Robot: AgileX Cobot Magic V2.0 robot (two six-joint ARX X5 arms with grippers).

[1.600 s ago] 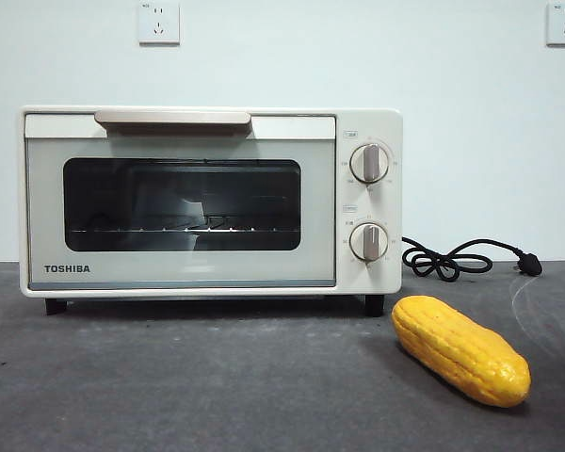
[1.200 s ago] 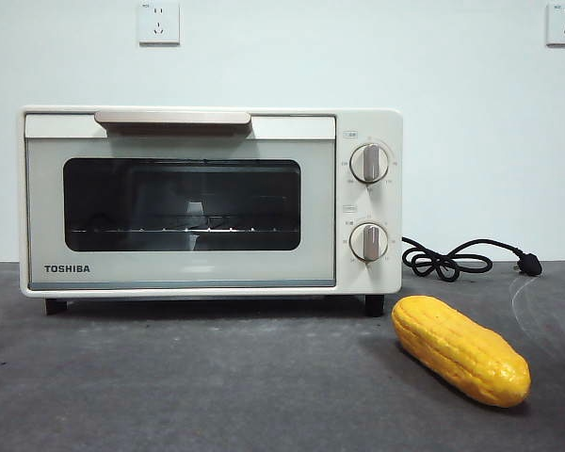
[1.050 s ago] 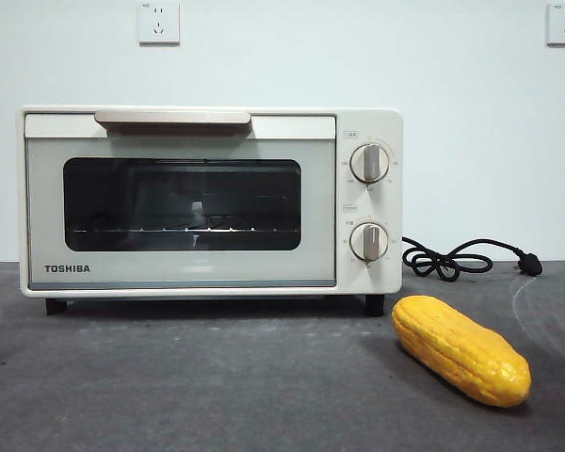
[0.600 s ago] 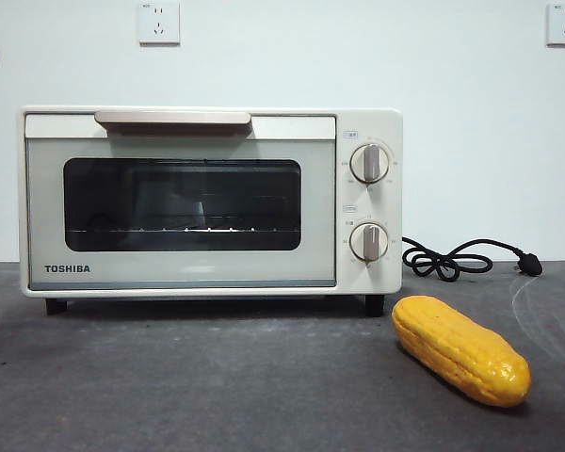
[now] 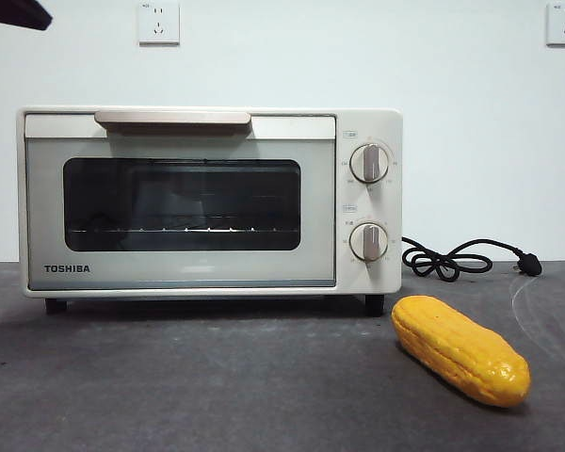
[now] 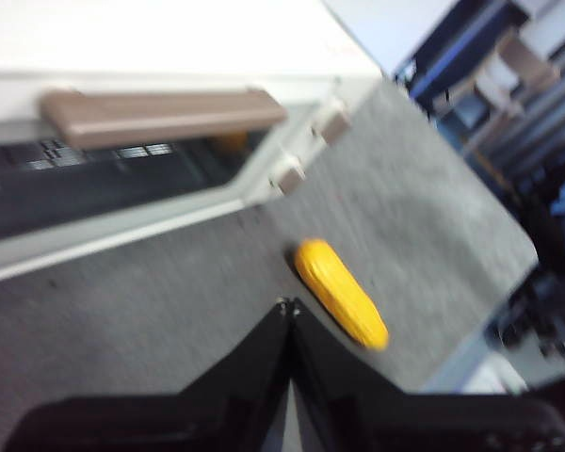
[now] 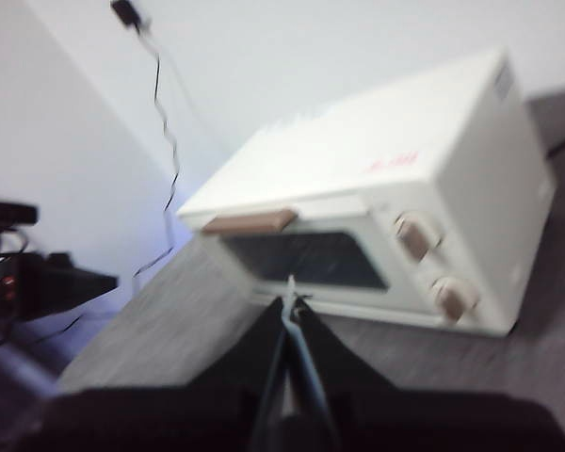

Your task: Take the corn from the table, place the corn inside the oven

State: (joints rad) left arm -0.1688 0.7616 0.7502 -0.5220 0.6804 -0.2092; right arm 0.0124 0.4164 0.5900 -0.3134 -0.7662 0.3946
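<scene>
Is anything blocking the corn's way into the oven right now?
Yes: the oven door is shut, its bar handle up at the top edge, so the cavity is closed off. The corn lies on the table in front of the oven's knob side, with nothing visible between them.

The corn (image 5: pixel 460 349) lies alone on the table (image 5: pixel 198 386), in front of the oven's (image 5: pixel 210 201) knob side and clear of it, with open surface all round and nothing above it. The oven door is shut, its handle (image 5: pixel 172 118) unobstructed across the top. The black cord (image 5: pixel 457 257) lies coiled behind the corn, well apart.
</scene>
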